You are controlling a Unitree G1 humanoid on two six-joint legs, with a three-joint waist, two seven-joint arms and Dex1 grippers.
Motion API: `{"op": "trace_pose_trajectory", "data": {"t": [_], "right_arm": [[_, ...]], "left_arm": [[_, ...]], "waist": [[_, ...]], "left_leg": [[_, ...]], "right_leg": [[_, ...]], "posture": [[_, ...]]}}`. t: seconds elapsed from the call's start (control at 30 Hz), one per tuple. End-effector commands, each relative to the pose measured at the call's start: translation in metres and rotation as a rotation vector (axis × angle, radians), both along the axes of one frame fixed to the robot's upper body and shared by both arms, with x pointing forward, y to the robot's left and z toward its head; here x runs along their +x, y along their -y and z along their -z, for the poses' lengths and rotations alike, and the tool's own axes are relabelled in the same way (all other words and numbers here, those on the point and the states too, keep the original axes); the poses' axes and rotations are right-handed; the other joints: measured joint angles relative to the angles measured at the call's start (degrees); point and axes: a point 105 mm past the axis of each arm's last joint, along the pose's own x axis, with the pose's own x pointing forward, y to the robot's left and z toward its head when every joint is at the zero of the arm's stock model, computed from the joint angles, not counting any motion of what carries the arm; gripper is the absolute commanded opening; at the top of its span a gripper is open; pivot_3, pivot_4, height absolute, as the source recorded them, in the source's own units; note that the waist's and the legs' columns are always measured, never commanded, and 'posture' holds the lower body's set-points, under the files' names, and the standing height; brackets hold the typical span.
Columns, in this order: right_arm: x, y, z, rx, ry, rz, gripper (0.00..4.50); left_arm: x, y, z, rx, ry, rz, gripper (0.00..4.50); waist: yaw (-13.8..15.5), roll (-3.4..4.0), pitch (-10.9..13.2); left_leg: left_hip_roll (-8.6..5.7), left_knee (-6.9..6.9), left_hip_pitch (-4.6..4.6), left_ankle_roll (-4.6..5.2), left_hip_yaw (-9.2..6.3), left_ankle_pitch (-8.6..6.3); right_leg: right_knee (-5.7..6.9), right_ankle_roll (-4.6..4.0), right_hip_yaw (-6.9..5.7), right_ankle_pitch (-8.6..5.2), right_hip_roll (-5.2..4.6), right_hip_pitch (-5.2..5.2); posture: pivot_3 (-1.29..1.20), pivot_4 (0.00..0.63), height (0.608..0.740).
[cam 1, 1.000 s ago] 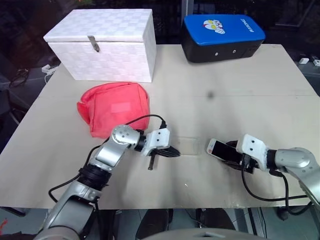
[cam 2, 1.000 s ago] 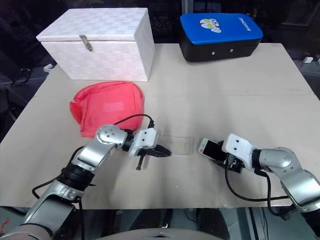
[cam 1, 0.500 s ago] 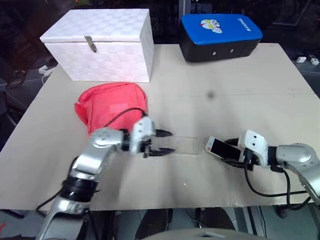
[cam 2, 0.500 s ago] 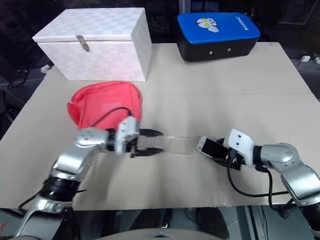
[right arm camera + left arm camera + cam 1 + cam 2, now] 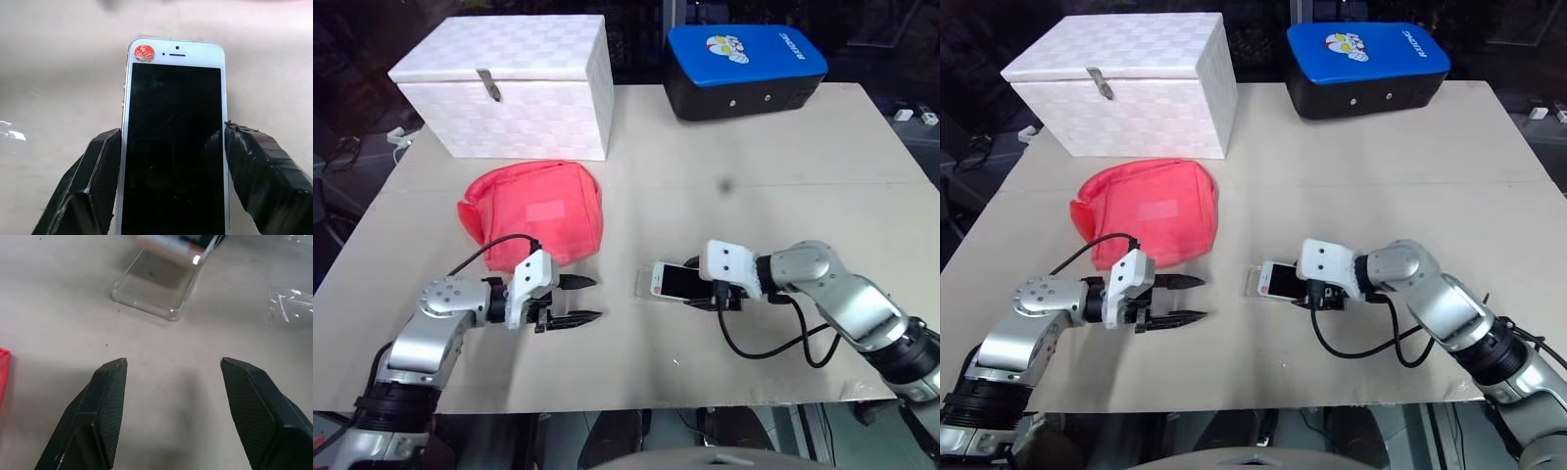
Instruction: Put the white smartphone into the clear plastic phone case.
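Right pincer (image 5: 171, 181) clamped on white smartphone (image 5: 677, 281) by its 2 long edges near bench's front-middle, over clear plastic phone case (image 5: 155, 289); left pincer (image 5: 576, 300) apart, empty; phone likely stiff, slick, case thin and springy.

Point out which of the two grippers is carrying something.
The right gripper: its fingers clamp the sides of the white smartphone, screen up. The left gripper is open with only bare table between its fingers.
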Motion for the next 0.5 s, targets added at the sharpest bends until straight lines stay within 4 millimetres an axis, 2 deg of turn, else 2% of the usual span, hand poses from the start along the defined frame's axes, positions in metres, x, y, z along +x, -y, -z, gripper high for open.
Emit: {"op": "trace_pose_trajectory", "data": {"t": [0.03, 0.2, 0.5], "right_arm": [[0.003, -0.007, -0.002, -0.023, 0.022, -0.022, 2.76], [0.006, -0.003, 0.007, -0.086, 0.020, -0.030, 2.76], [0.002, -0.011, 0.012, -0.170, 0.016, -0.086, 2.76]], "left_arm": [[-0.002, 0.006, -0.007, -0.003, 0.049, 0.014, 3.04], [-0.005, 0.010, -0.007, -0.006, 0.050, 0.009, 3.04], [-0.006, 0.011, -0.003, -0.009, 0.045, -0.008, 3.04]], "waist": [[-0.15, 0.00, 0.00], [-0.25, 0.00, -0.01], [-0.32, -0.01, -0.01]], "left_leg": [[0.00, 0.00, -0.03, 0.00, 0.00, 0.00], [0.00, -0.01, -0.02, -0.01, 0.04, 0.01], [0.00, 0.00, 0.13, -0.03, 0.10, 0.02]], "right_leg": [[0.02, 0.00, 0.01, 0.00, 0.00, -0.06], [0.15, 0.00, 0.08, 0.00, 0.01, -0.09], [0.34, -0.01, 0.16, 0.00, 0.03, -0.08]], "posture": [[0.00, 0.150, 0.740], [0.00, 0.150, 0.740], [0.00, 0.150, 0.740]]}}
